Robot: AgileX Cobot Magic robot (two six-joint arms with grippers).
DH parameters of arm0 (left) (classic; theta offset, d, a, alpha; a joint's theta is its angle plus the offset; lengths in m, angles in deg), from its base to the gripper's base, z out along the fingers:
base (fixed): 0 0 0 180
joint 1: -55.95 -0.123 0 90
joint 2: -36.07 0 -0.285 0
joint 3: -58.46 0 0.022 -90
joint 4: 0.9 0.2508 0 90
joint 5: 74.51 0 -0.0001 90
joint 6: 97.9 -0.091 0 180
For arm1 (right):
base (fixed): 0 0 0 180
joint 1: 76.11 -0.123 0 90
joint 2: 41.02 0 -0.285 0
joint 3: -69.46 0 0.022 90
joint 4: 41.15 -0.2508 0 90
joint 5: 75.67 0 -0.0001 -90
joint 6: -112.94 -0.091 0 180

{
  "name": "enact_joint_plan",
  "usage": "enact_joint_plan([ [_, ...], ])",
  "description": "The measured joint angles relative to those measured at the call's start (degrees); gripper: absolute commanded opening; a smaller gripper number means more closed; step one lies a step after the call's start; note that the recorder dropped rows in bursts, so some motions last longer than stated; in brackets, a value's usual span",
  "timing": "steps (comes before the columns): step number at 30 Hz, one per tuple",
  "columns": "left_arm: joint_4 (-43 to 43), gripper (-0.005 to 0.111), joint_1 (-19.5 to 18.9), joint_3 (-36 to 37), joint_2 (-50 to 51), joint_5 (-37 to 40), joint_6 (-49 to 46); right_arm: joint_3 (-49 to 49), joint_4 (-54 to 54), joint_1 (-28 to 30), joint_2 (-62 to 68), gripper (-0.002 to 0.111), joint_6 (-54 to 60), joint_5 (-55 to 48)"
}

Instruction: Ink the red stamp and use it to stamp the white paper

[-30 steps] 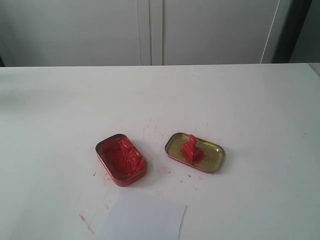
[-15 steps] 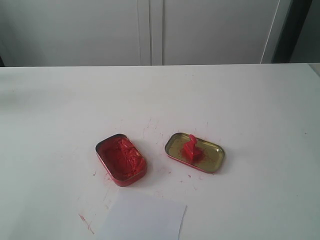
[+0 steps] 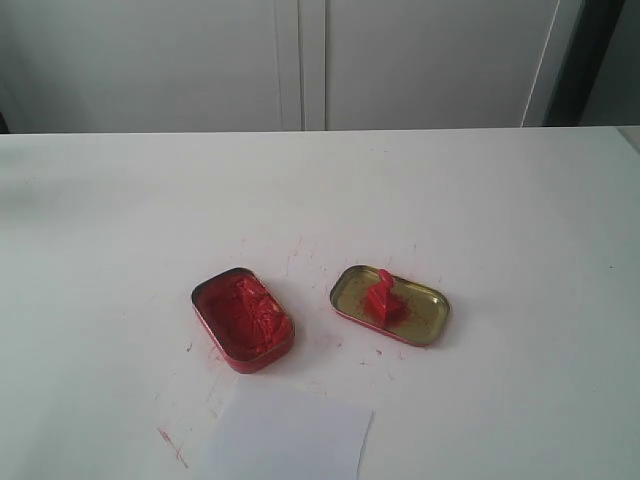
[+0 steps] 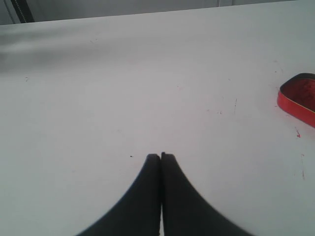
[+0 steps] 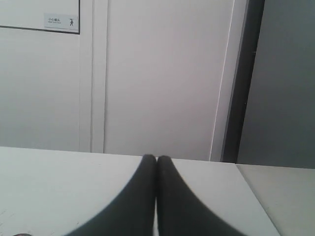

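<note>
A white table (image 3: 520, 200) spreads under soft, even light. Behind its far edge stand pale panelled doors (image 3: 420, 60), one bearing a small sign (image 5: 61, 21); a dark upright strip (image 3: 578, 60) rises near the far right corner.

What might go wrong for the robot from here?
The red stamp is small and stands in the shallow gold lid; a poor pinch could tip it or drag the lid along.
The white paper looks thin and loose; it may slide or lift with the inked stamp.
The left end effector and right end effector are shut; one must open first.
</note>
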Motion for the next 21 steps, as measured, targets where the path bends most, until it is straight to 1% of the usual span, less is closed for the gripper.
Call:
enact_joint_plan([
  [6,0.0,0.0,0.0,0.0,0.0,0.0,0.0,-5.53,0.0,0.0,7.9,0.0,0.0,-4.85],
  [12,0.0,0.0,0.0,0.0,0.0,0.0,0.0,-12.63,-0.21,0.0,19.0,0.0,0.0,-14.39],
  [17,0.0,0.0,0.0,0.0,0.0,0.0,0.0,-19.15,-2.57,0.0,30.35,0.0,0.0,-21.98],
  [21,0.0,0.0,0.0,0.0,0.0,0.0,0.0,-25.88,-3.27,0.0,42.98,0.0,-0.34,-28.74],
])
